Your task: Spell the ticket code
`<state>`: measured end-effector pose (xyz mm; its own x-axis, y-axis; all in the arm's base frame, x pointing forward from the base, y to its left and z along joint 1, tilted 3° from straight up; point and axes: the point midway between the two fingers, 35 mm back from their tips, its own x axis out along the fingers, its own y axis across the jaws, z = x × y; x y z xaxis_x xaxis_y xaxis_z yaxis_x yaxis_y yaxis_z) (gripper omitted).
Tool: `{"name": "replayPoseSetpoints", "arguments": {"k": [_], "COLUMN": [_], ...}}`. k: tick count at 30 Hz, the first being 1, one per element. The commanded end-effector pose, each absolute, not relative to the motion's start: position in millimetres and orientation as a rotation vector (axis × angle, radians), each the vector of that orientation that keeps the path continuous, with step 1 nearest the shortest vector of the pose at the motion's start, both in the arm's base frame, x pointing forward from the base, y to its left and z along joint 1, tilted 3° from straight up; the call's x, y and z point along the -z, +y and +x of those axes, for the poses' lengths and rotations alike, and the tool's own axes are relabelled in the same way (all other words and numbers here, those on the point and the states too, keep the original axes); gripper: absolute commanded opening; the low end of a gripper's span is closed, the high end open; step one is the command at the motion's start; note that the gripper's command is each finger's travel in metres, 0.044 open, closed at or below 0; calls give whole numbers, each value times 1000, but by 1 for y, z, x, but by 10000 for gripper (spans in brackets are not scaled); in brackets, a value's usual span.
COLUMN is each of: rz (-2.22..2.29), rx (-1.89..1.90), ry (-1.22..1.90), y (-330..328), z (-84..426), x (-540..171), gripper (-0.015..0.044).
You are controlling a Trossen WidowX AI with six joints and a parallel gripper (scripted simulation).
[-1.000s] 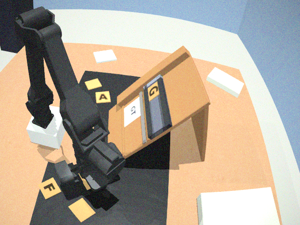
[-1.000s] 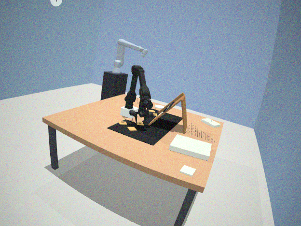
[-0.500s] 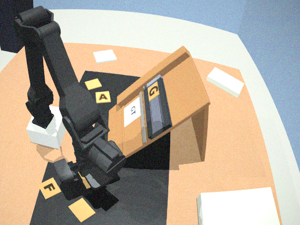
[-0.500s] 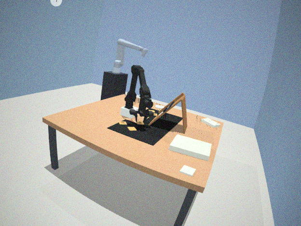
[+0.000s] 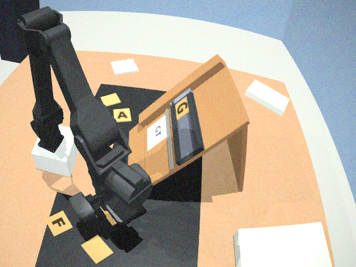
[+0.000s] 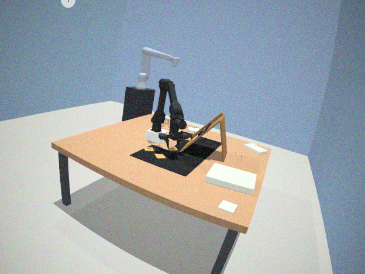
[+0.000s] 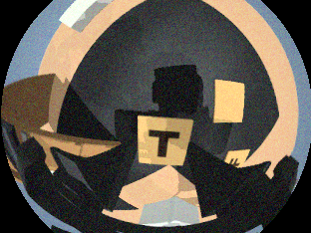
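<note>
My gripper [image 5: 109, 219] [image 7: 162, 143] is shut on the T tile [image 5: 110, 217] [image 7: 165, 140], letter facing the wrist camera, and holds it low over the dark mat. In the top view the G tile [image 5: 181, 108] sits in the rail [image 5: 198, 130] at its upper end; the rail below G holds no tile. The ticket [image 5: 156, 133] on the sloping board [image 5: 222, 103] [image 6: 206, 125] reads GT. The F tile [image 5: 59, 223] [image 7: 238, 158] and a blank-faced tile [image 5: 97, 249] [image 7: 229, 101] lie near the gripper. The A tile [image 5: 122, 114] and another blank-faced tile [image 5: 110, 99] lie farther back.
The dark mat [image 5: 172, 230] [image 6: 185, 168] runs under the board. A large white block [image 5: 283, 244] [image 6: 231, 177] lies right of the mat. A white bar [image 5: 267, 96] [image 6: 255, 148] lies behind the board, and a flat white piece [image 5: 124, 66] at the back. Another flat piece [image 6: 227, 206] is near the table corner.
</note>
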<state>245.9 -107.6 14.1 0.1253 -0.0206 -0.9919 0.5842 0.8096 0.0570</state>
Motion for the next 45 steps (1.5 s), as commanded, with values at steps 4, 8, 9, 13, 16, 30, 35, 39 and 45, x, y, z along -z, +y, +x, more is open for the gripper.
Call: {"name": "replayPoseSetpoints", "arguments": {"k": [4, 8, 9, 13, 16, 30, 35, 39, 45], "rz": [413, 358, 343, 280, 229, -45, -152, -167, -167], "rx": [292, 201, 179, 93, 31, -221, -294, -303, -303], "ry": [1267, 1198, 1180, 1106, 1048, 756, 650, 636, 636], "y": [-106, -104, -103, -101, -99, -87, -83, -82, -82], "z": [278, 294, 298, 313, 324, 367, 378, 379, 379], "x": [-31, -41, -44, -56, -66, -120, -140, -143, -143], "gripper": [0, 0, 0, 0, 0, 0, 0, 0, 0]}}
